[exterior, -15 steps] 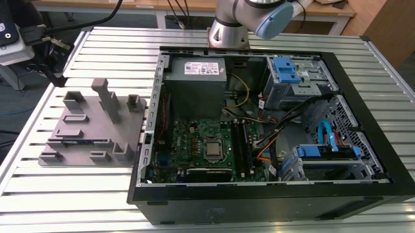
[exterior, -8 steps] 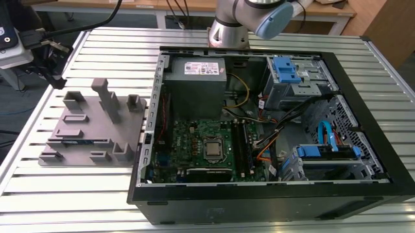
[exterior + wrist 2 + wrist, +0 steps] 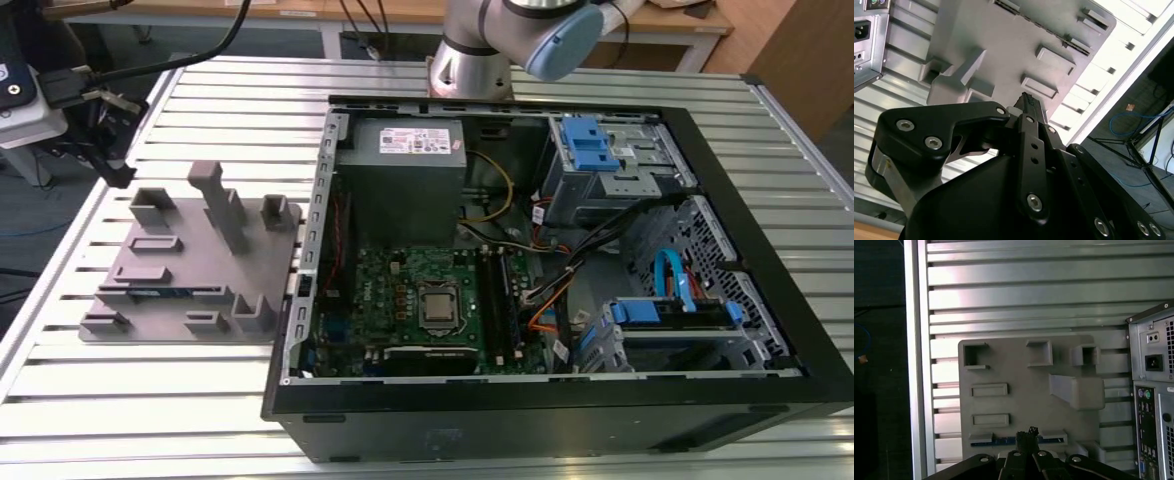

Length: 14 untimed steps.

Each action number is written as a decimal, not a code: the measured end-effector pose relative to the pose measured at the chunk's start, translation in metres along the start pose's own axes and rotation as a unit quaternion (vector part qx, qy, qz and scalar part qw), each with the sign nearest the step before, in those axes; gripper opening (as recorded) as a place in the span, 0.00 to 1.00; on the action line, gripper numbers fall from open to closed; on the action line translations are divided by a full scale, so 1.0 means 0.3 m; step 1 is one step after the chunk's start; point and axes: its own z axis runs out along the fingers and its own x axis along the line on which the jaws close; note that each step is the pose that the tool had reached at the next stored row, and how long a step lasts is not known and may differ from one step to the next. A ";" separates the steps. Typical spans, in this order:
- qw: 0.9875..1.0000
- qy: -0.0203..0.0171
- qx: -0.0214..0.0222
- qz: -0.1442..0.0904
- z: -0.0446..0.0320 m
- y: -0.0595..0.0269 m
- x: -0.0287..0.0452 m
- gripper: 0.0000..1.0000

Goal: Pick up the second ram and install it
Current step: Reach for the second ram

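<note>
While the arm's base (image 3: 467, 60) stands beyond the open computer case (image 3: 534, 400), the exterior view shows the grey fixture block (image 3: 187, 260) on the slatted table (image 3: 147, 400), just beside the case on the exterior view's left. The second ram (image 3: 160, 293) lies as a blue strip in a slot of the block, near the edge farthest from the base.

In the second wrist view the gripper (image 3: 1026, 102) hovers above the block, tips drawn narrow, holding nothing.

In the first wrist view those tips hang just over the ram's slot.
</note>
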 end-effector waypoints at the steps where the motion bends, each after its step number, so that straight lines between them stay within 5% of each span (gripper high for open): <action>1: 1.000 0.000 0.000 0.000 0.002 -0.001 0.001 0.10; 14: 1.000 0.000 0.000 0.000 0.033 -0.009 0.014 0.10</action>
